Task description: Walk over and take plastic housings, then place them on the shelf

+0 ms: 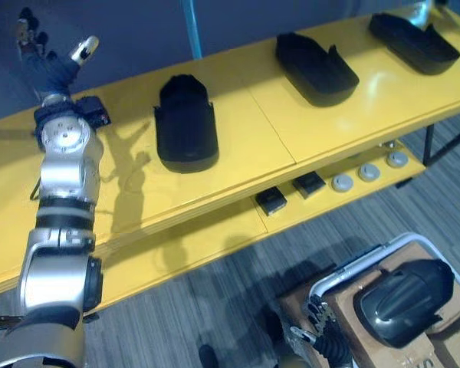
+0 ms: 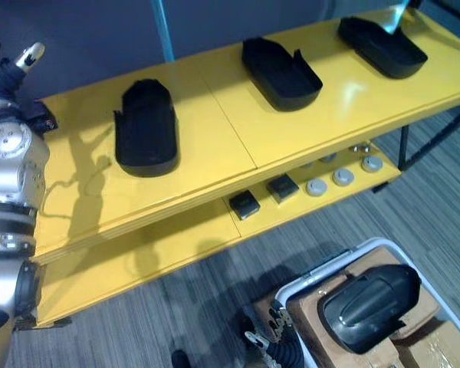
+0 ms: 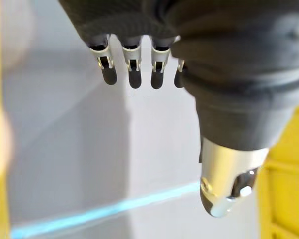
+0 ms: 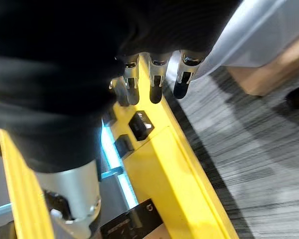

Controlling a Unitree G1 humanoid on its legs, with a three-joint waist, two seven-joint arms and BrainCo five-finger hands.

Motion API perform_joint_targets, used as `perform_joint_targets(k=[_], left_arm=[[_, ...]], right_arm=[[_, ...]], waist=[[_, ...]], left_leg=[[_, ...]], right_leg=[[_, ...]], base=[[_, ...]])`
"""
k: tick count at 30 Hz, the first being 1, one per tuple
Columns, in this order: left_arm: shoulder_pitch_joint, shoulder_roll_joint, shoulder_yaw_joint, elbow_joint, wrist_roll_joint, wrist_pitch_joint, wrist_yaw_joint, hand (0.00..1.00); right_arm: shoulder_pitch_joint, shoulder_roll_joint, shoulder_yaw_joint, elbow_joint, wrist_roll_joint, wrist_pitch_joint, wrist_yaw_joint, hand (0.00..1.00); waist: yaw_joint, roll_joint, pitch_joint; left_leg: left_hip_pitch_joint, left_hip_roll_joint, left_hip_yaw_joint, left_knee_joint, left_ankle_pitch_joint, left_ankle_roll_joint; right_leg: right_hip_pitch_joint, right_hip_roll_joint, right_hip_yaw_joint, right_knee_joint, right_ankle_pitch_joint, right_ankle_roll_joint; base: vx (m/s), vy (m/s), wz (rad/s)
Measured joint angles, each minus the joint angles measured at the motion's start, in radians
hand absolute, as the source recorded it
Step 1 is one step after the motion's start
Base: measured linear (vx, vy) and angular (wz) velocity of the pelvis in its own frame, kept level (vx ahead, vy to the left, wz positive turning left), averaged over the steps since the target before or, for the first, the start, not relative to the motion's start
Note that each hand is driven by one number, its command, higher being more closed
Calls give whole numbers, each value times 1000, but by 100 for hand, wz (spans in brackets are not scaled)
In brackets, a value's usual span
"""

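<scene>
The right robot hand [image 1: 322, 326], fingers apart and empty, hangs just left of the plastic housing [image 1: 402, 299] in the bin [image 1: 353, 264], its long axis pointing away; the left robot hand [image 1: 50, 57], also spread, is far off over the shelf [image 1: 291, 115].

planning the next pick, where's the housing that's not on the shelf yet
The remaining housing lies on a cardboard box at the eye views' lower right, in front of the yellow shelf, beside the right hand.

Glossy smooth yellow shelf [image 1: 353, 115], matt black plastic housings [image 1: 185, 126], ribbed grey carpet floor [image 1: 215, 299]
</scene>
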Motion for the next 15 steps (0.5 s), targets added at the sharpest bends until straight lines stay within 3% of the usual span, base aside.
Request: perform_joint_targets(k=[2, 6, 11, 15], left_arm=[[190, -67, 59, -165, 125, -4, 27, 0], [428, -166, 82, -238, 194, -8, 12, 0], [486, -205, 61, -237, 180, -14, -51, 0], [484, -204, -10, -188, 61, -48, -116, 0]], right_arm=[[1, 5, -25, 18, -3, 0, 2, 0], [4, 9, -64, 24, -4, -1, 14, 0], [6, 7, -76, 24, -4, -1, 23, 0], [6, 7, -82, 22, -4, -1, 20, 0]], waist=[[8, 2, -27], [25, 4, -61], [25, 5, -65], [18, 6, -67]], left_leg=[[15, -4, -21, -7, 1, 0], [14, -15, -45, -21, 8, 1], [-1, -23, -57, -34, 14, 3], [-34, -25, -42, -34, 21, 4]], right_leg=[[26, -4, -21, -3, -9, 3], [36, -14, -42, -13, -12, 6], [23, -21, -49, -17, -11, 7], [-17, -19, -37, -17, -5, 7]], base=[[41, 30, 29], [18, 33, 21], [-1, 22, 5], [33, 5, -8]])
